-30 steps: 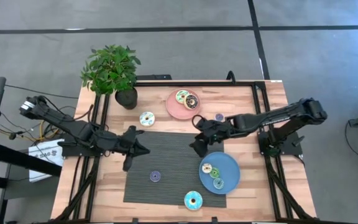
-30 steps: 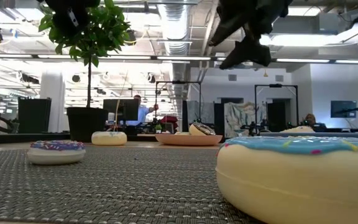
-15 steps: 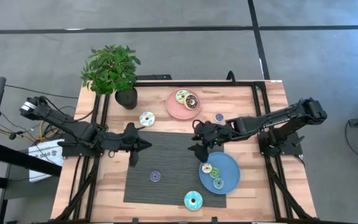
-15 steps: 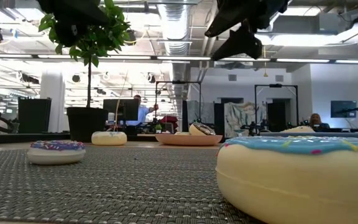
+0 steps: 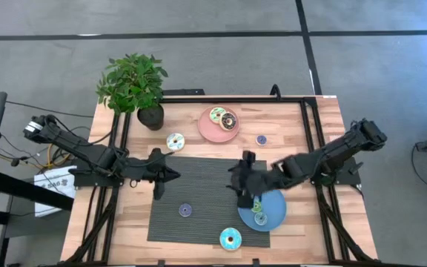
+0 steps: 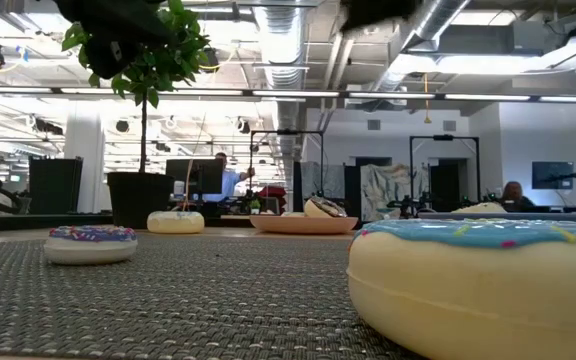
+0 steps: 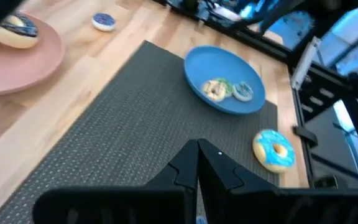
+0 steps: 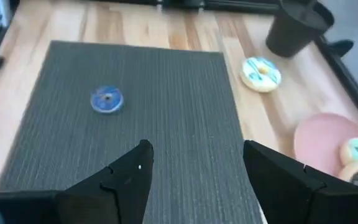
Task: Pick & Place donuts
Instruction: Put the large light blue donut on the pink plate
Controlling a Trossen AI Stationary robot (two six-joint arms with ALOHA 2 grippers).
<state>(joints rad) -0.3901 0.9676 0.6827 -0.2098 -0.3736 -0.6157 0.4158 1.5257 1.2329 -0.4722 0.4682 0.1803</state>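
I am holding my right gripper (image 5: 245, 194) with jaws spread wide and empty over the dark mat (image 5: 206, 178) beside the blue plate (image 5: 275, 211), while my left gripper (image 5: 161, 178) is waiting pinched closed.

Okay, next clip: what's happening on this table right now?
A two-arm robot is sorting toy donuts onto plates. The right gripper, fingers open and empty, hangs over the mat at the blue plate's edge; that plate holds small donuts, the pink plate two. The left gripper, fingers shut, waits over the mat's left side. A purple donut and cyan donuts are loose.
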